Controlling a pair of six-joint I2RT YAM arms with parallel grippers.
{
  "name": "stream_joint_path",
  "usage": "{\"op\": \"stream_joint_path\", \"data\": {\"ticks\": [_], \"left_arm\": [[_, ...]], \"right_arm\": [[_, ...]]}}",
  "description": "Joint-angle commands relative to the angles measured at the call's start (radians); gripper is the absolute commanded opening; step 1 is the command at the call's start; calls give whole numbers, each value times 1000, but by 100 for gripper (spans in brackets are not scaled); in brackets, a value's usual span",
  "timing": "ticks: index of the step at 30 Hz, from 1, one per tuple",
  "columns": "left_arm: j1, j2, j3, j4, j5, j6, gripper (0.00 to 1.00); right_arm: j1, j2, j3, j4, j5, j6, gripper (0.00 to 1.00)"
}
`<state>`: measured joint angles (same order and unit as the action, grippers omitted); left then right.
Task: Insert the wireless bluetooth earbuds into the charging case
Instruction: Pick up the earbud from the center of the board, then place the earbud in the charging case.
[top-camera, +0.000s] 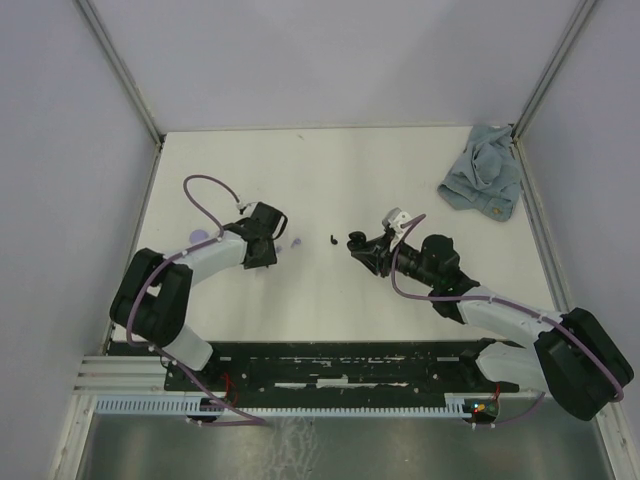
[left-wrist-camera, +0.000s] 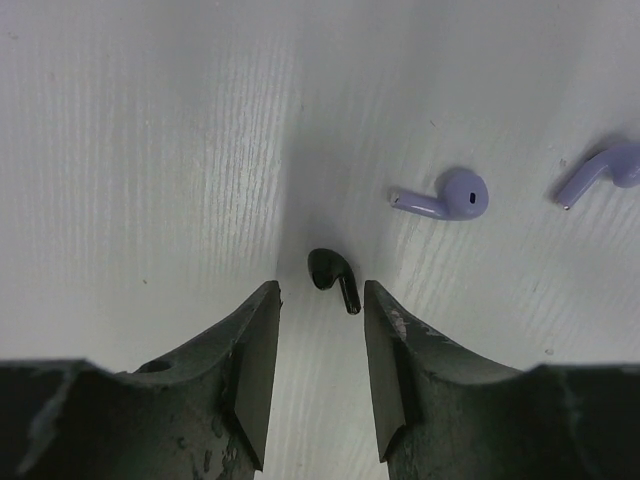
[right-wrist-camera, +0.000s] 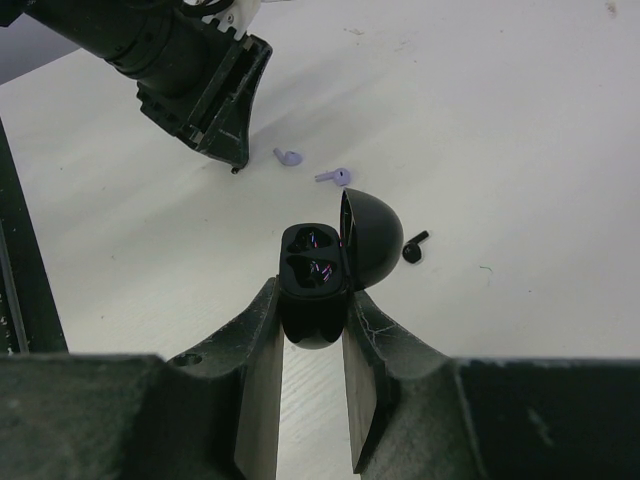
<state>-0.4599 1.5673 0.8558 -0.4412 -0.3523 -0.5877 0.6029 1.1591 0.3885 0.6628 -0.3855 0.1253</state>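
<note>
Wireless bluetooth earbuds (right-wrist-camera: 335, 177) lying loose on the white table (top-camera: 330, 170). Nearest the tool: a small glossy black comma-shaped plastic earbud (left-wrist-camera: 333, 280), flat on the surface just off the tips of the left gripper (left-wrist-camera: 320, 300), in line with the gap, stem end close to one fingertip; touching or not, cannot tell. Left gripper's jaws standing partly apart with a narrow gap, nothing between the pads (left-wrist-camera: 250, 390). Farther out from the left gripper and off to one side: two lilac comma-shaped plastic earbuds (left-wrist-camera: 445, 195), near each other, not touching. Beyond those, well away from the left gripper: the right gripper (right-wrist-camera: 315, 290), jaws closed on the lower half of a rounded black plastic charging case (right-wrist-camera: 312, 262), domed lid hinged up, two hollows showing inside. A second black earbud (right-wrist-camera: 415, 248) on the table just beside that lid, apart from it. Farthest from the left gripper, near the back corner: a crumpled pale blue cloth (top-camera: 483, 180).
</note>
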Motion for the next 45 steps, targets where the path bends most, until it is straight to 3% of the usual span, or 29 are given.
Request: {"op": "stream_joint_path", "data": {"ticks": [1, 8, 23, 36, 45], "left_arm": [[6, 20, 45, 58, 16, -20, 46], [13, 51, 50, 62, 22, -18, 41], [18, -18, -11, 133, 143, 14, 15], [-15, -348, -159, 460, 394, 57, 13], [-139, -526, -244, 731, 474, 95, 13]], "right_arm": [[12, 5, 16, 12, 12, -22, 7], [20, 10, 21, 0, 13, -32, 6], [47, 17, 29, 7, 4, -49, 6], [84, 42, 8, 128, -7, -32, 5], [104, 48, -2, 214, -19, -22, 5]]}}
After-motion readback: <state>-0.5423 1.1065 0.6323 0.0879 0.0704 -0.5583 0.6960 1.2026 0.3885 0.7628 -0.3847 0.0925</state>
